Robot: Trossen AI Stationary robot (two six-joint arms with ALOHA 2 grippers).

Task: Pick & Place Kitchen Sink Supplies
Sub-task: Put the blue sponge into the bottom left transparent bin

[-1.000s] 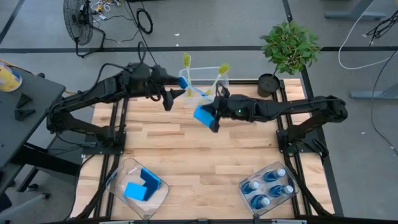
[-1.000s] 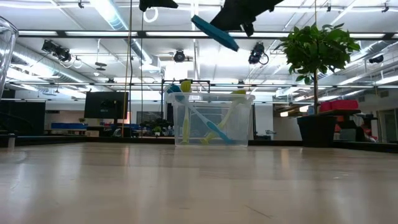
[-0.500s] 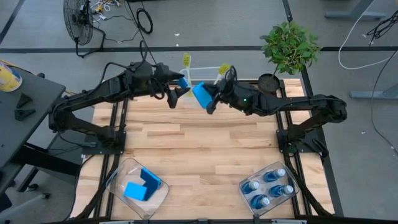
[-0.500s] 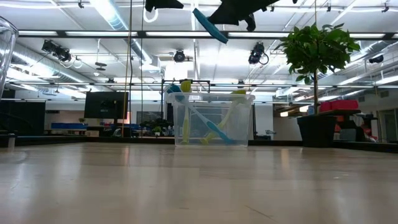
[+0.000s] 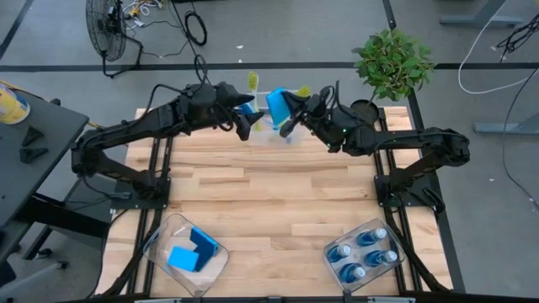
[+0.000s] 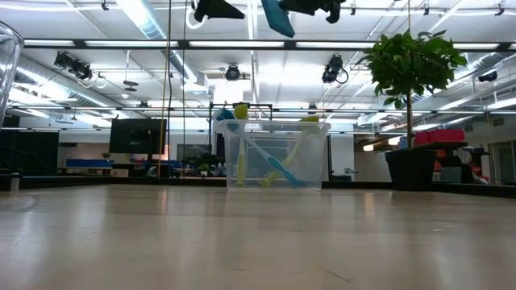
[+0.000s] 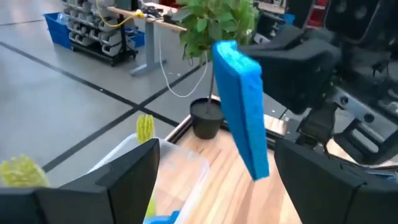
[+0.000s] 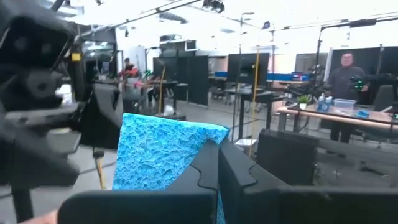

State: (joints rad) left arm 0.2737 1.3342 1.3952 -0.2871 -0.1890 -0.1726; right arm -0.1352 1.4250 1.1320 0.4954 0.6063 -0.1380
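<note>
comparing with a second back: the right gripper (image 5: 290, 126) has carried the blue sponge (image 5: 278, 107) from over open table, on the side of the brush bin (image 5: 274, 116) toward the front edge, to a spot high above that bin. its fingers stay clenched on the sponge's edge. the left gripper (image 5: 247, 126) has spread its fingers fully and come in just beside the sponge, on the bin's left side; in the left wrist view the sponge (image 7: 242, 109) hangs between its two open fingers, not yet touched. i read this as a hand-over being set up, not a drop into this bin.

containers, placed from the brush bin:
- brush bin itself: two yellow-green brushes (image 6: 240, 153) and one blue brush (image 6: 278, 165) standing inside.
- sponge bin (image 5: 160, 236), well toward the front-left corner: blue sponges (image 5: 192, 250) lying in it, at least two, count unclear.
- bottle bin (image 5: 394, 246), toward the front-right: four blue soap bottles (image 5: 360, 255).

potted plant (image 5: 389, 67) stands to the bin's right.
</note>
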